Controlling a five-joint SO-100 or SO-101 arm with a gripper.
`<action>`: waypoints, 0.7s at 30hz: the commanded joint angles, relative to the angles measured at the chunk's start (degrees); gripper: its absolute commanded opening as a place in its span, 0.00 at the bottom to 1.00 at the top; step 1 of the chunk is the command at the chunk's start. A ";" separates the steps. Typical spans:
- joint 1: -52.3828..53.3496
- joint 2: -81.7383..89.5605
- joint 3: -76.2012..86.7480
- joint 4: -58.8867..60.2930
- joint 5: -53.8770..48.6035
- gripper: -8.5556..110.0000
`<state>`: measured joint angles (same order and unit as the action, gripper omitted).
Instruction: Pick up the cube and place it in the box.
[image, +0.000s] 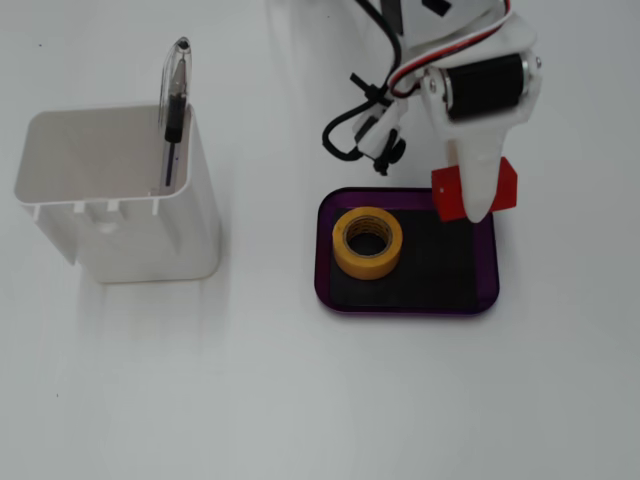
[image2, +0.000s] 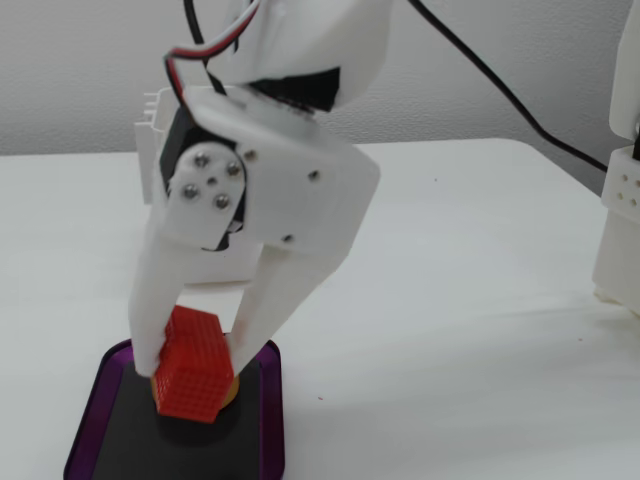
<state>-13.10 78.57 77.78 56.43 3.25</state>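
Note:
My gripper (image: 476, 208) is shut on the red cube (image: 504, 186) and holds it in the air over the far right corner of the purple box (image: 322, 262). In the side fixed view the cube (image2: 188, 364) hangs between the two white fingers (image2: 150, 322) of the gripper (image2: 195, 368), above the box (image2: 270, 424) and in front of the yellow tape roll. The box has a black bottom, and the tape roll (image: 368, 242) lies in its left half.
A tall white container (image: 118, 196) with a pen (image: 175, 98) stands to the left of the box. Black cables (image: 362, 134) hang from the arm behind the box. At the right edge of the side view stands a white arm base (image2: 620, 220).

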 joint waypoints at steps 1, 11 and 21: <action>-0.18 -3.16 -5.80 -0.97 2.11 0.07; 1.85 -9.05 -7.65 -1.93 2.37 0.07; 3.34 -9.14 -7.56 -1.05 1.93 0.07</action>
<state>-10.37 68.38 72.77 55.20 5.45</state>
